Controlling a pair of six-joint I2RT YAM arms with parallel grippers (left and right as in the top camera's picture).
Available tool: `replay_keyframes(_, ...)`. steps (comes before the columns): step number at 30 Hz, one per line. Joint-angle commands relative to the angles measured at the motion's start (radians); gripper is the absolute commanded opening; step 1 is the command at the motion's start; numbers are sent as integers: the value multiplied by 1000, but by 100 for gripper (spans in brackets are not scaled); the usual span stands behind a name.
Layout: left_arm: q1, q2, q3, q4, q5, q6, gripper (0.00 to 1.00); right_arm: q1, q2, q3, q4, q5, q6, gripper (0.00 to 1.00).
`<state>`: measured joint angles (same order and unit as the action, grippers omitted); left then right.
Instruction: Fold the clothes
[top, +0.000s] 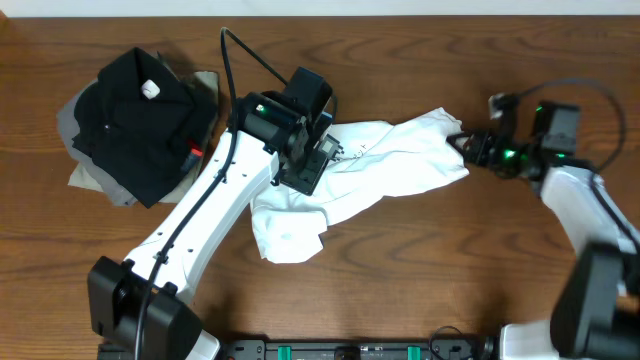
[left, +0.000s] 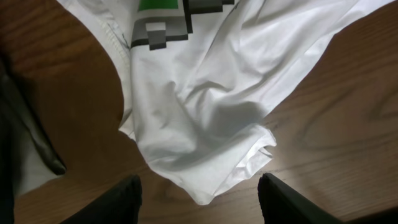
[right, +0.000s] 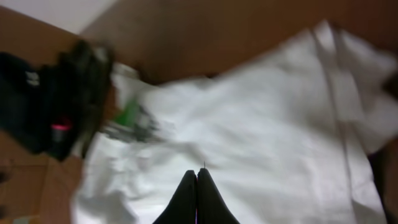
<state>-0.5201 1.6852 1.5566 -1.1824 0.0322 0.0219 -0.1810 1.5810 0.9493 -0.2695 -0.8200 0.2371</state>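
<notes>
White T-shirt (top: 400, 165): soft matt cloth; table (top: 450, 270): smooth grained wood.

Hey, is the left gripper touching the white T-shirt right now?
Apart. In the left wrist view, bare table shows between the white T-shirt and each finger of the open left gripper.

Overhead: fixed, straight down on the whole table (top: 450, 270). Both wrist views: close, angled down along the arm. All three share the white T-shirt (top: 400, 160).

Left tool (left: 200, 196) agape, right tool (right: 197, 198) closed.
</notes>
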Motion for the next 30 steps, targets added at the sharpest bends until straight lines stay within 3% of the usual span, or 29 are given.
replay_keyframes(1,-2,-2,-3,2,13,-10,62,-6,-168,71,-72,57,-6,1)
replay_keyframes(4,-2,-2,-3,3,14,-10,61,-6,-257,81,-148,186,-6,3)
replay_keyframes(5,-2,-2,-3,1,22,-10,62,-6,-276,81,-174,218,-6,11)
replay_keyframes(7,-2,-1,-13,1,60,-13,67,-4,-281,81,-212,252,-6,39)
replay_keyframes(11,-2,8,-82,3,140,-25,70,10,-225,80,-288,316,-3,66)
replay_keyframes(16,-3,21,-198,34,253,-27,70,17,-91,80,-359,323,10,70)
replay_keyframes(24,-3,26,-301,183,253,-16,77,21,156,80,-325,322,13,70)
replay_keyframes(30,-20,34,-332,188,264,-7,78,34,257,80,-298,319,-14,68)
